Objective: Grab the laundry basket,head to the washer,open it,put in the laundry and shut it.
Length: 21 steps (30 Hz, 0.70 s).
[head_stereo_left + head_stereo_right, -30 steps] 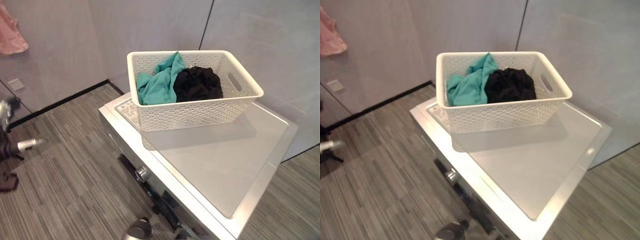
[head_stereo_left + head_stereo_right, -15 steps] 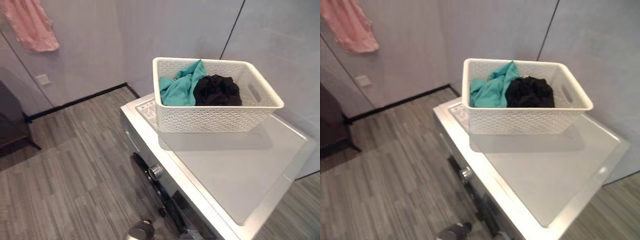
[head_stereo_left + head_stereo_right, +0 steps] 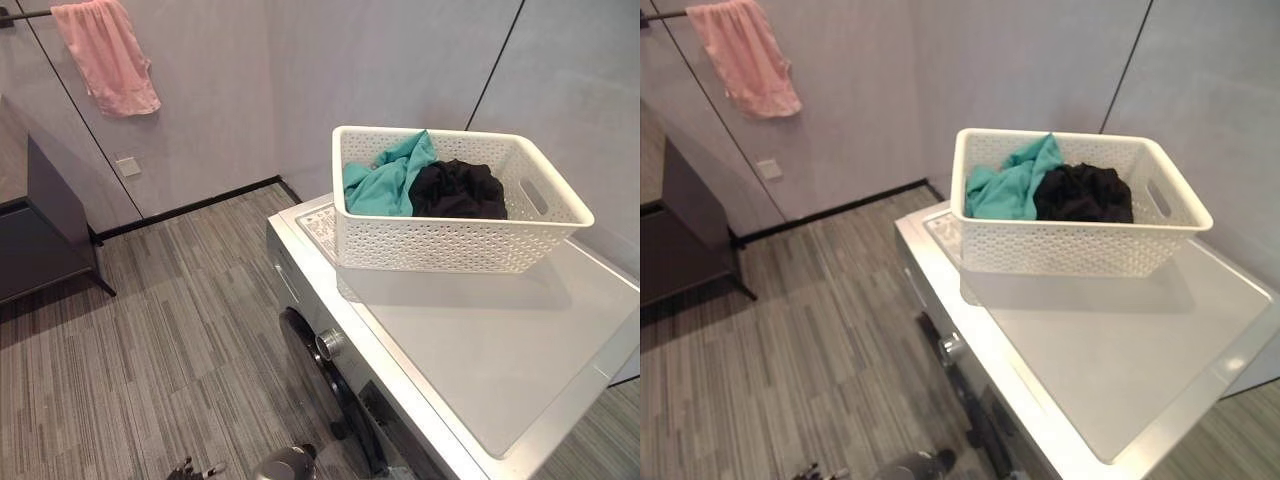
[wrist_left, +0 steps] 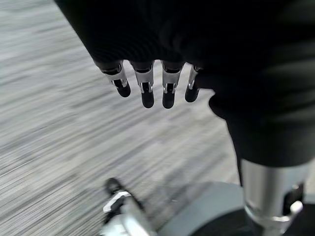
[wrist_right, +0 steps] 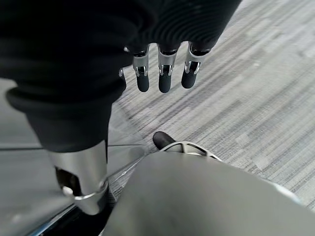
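On top of the washer (image 3: 500, 350), toward its back corner by the wall, sits one white perforated laundry basket (image 3: 455, 240). It holds two garments: a teal garment (image 3: 385, 180) on the left and a black garment (image 3: 460, 190) on the right, touching each other. From my head I also see the washer's front with its knob (image 3: 328, 343), a pink towel (image 3: 108, 55) hanging on the wall at the far left, a dark cabinet (image 3: 45, 230) below it, and the striped grey floor (image 3: 150, 340).

Neither wrist camera catches the basket or the garments. Along my left hand (image 4: 152, 83) I see my fingers hanging loose and nearly straight, holding nothing, with only striped floor past them. Along my right hand (image 5: 162, 69) it is the same: fingers relaxed and uncurled, empty, pointing down at the floor.

So I count one basket, two pieces of laundry, one washer, one towel. The basket stands up on the washer lid, well apart from both my hands, which hang low over the floor and touch nothing.
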Motion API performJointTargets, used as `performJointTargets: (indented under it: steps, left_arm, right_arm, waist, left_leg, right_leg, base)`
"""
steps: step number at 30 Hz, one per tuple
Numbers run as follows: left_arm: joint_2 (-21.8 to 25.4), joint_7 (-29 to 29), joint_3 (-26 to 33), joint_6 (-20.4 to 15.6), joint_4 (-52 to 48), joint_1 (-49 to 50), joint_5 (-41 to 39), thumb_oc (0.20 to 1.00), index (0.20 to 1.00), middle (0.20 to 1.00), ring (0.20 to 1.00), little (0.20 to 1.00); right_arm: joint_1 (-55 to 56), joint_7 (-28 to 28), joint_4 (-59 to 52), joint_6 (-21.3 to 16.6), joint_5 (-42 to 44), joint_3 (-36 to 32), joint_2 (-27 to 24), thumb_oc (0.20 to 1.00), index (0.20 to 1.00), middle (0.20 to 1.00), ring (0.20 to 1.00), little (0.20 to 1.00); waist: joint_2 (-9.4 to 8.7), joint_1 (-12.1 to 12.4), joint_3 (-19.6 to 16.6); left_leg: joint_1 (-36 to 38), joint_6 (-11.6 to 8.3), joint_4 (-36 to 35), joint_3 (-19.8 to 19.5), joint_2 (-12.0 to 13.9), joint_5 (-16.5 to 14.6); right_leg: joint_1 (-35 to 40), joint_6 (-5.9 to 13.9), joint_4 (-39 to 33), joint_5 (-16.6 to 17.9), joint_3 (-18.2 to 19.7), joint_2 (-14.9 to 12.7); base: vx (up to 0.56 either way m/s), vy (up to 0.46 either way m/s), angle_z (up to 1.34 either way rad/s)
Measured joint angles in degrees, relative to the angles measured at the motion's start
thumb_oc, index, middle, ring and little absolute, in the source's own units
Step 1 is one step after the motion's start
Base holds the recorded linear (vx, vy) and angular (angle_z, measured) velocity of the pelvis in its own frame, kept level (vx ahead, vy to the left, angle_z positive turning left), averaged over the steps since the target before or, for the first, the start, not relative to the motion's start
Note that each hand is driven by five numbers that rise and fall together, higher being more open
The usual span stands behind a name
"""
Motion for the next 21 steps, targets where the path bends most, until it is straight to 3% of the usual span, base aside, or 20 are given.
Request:
performJointTargets:
  steps: [3,13,21]
  left_arm:
    - [0.0,0.6,-0.4,-0.3,-1.1,0.2,0.0,1.0,1.0,1.0,1.0,1.0]
    - [-1.2,1.4,0.0,-0.4,4.3,-0.1,1.6,1.0,1.0,1.0,1.0,1.0]
    - [-1.7,1.4,-1.4,-0.6,3.5,0.5,1.7,1.0,1.0,1.0,1.0,1.0]
  right_arm:
    - [-0.4,-0.6,-0.1,-0.1,0.0,0.0,-0.3,1.0,1.0,1.0,1.0,1.0]
    - [0.6,-0.2,-5.4,-2.3,1.3,0.0,-0.4,1.0,1.0,1.0,1.0,1.0]
    - [-1.4,-0.8,-12.7,-3.4,1.5,2.1,-1.7,1.0,1.0,1.0,1.0,1.0]
  waist:
    - [0.28,-0.5,0.1]
    - [-0.8,-6.5,0.8]
    - [-1.93,-7.7,0.3]
  left_leg:
    - [0.8,-0.03,-0.8,1.3,0.6,0.0]
    - [3.2,0.58,-2.4,7.3,3.1,-0.3]
    - [4.5,1.45,-3.0,12.2,4.1,-0.8]
  right_leg:
    - [-0.1,0.0,0.1,0.1,1.5,0.1]
    - [-1.0,-0.74,-0.2,1.0,7.9,0.8]
    - [-2.5,-0.71,-0.3,2.0,13.0,0.8]
  base:
    - [-0.06,-0.008,-0.27]
    - [-0.03,0.014,-0.33]
    - [-0.01,0.031,-0.33]
